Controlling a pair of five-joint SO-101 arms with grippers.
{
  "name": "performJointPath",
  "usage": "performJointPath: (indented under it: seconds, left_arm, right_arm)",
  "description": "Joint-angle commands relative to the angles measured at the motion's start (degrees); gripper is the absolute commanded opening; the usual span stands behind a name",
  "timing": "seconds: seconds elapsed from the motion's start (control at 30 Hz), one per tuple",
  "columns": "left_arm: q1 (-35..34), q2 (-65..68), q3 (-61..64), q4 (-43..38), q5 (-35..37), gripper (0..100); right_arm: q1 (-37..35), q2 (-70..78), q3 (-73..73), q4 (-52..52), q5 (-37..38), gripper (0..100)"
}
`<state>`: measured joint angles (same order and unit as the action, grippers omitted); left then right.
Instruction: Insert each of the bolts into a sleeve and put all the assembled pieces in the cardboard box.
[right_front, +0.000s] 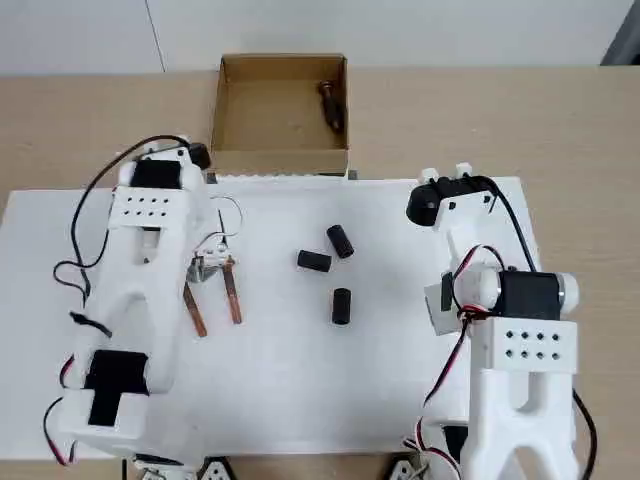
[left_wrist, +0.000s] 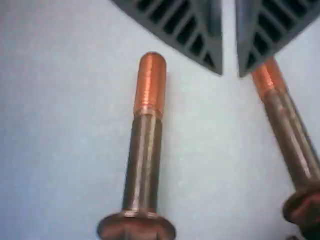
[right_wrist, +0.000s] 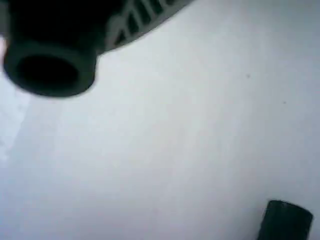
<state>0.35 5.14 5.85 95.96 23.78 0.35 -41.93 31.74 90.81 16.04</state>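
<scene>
A cardboard box (right_front: 225, 110) is set on the wooden tabletop (right_front: 100, 120), touching the far edge of a white mat (right_front: 300, 380), and one assembled piece (right_front: 331, 104) is seen lying in its right part. Two copper bolts (left_wrist: 145, 150) (left_wrist: 287, 135) are laid side by side on the mat. They are partly overhung by the left gripper (left_wrist: 229, 72), whose fingers (left_wrist: 200, 35) are parted by a narrow gap with nothing between them. One fingertip is placed just over the threaded end of a bolt. Three loose sleeves (right_front: 340, 241) (right_front: 314, 261) (right_front: 341, 306) are scattered mid-mat, apart from one another and from the bolts. At the right gripper (right_wrist: 102, 40), a black sleeve (right_wrist: 50, 65) appears to be pinched against a ribbed finger (right_wrist: 145, 17), though the grip itself is largely hidden.
</scene>
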Motion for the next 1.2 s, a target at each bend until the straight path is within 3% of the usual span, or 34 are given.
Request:
performJointPath:
  seconds: [0.0,0.23,0.5,1.17]
  left_arm:
    - [1.32,0.79,-2.15,-1.76,-0.18,1]
    - [4.57,3.16,-2.15,-2.81,2.64,16]
    - [4.4,3.34,-1.89,-8.44,2.64,16]
    - [4.31,10.73,-2.15,-9.32,2.9,15]
  right_arm:
    - [0.48,-1.89,-0.35,-1.1,0.09,0.3]
    - [0.48,-1.8,-0.35,-1.1,0.09,0.3]
    - [0.48,-1.8,-0.35,-1.1,0.18,0.3]
    - [0.48,-1.45,-0.26,-1.1,0.44,0.3]
